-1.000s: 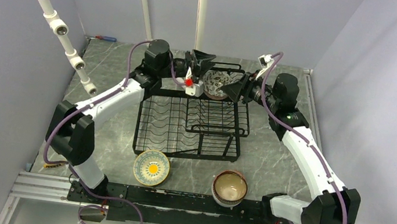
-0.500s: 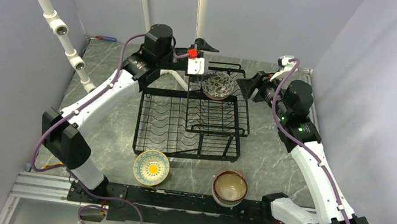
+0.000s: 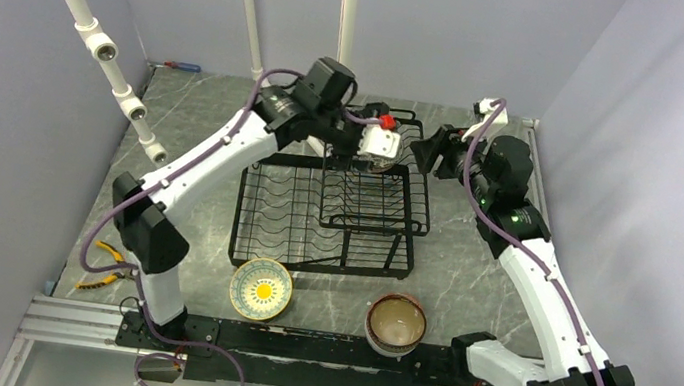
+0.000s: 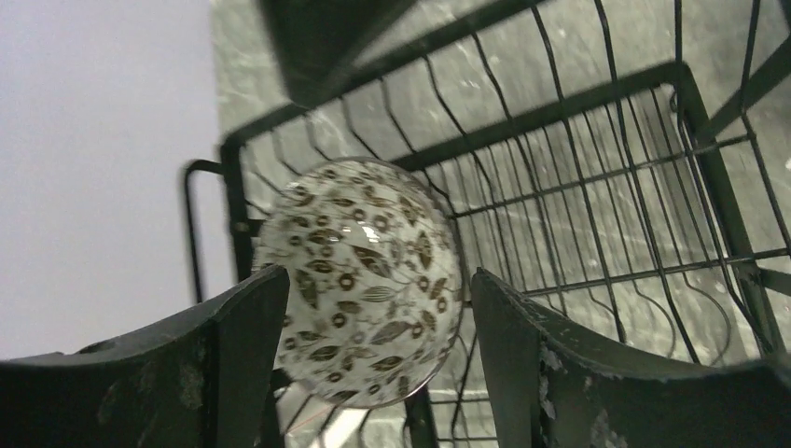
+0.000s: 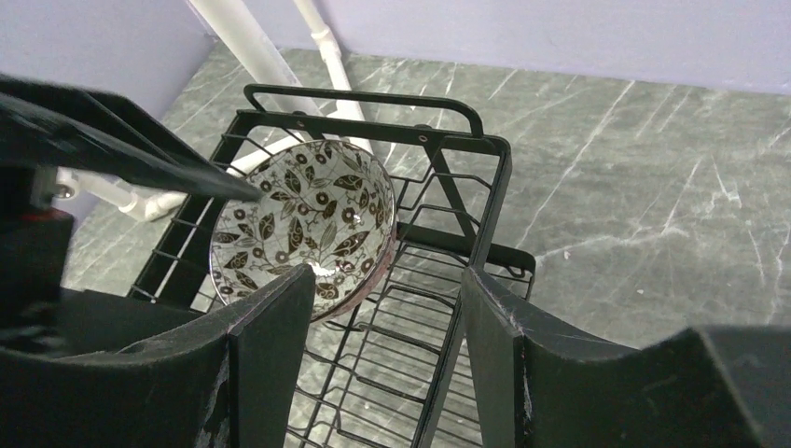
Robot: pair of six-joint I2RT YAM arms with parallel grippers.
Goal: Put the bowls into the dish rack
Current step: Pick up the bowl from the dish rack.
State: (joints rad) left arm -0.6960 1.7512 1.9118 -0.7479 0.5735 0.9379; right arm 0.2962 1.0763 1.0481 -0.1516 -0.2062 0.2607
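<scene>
A white bowl with a dark leaf pattern [image 4: 364,280] [image 5: 303,219] leans tilted in the raised basket of the black wire dish rack [image 3: 240,204] [image 5: 373,98]. My left gripper [image 4: 378,275] [image 3: 363,156] hovers over it, open, a finger on each side of the bowl and short of it. My right gripper [image 5: 387,273] [image 3: 430,150] stands open just right of the basket, with only rack wire between its fingers. A teal-and-white bowl with a yellow centre [image 3: 261,289] and a brown-rimmed bowl [image 3: 396,324] sit on the table in front of the rack.
A white pipe frame [image 3: 96,42] slants along the left wall, and more white pipes [image 3: 248,8] rise at the back. Yellow-handled pliers [image 3: 101,265] lie by the left arm's base. A small red-and-blue tool [image 3: 182,66] lies at the back left.
The left gripper opened and let the leaf-patterned bowl go in the raised basket, then swung right over it. The right gripper drew back to the right and opened wider.
</scene>
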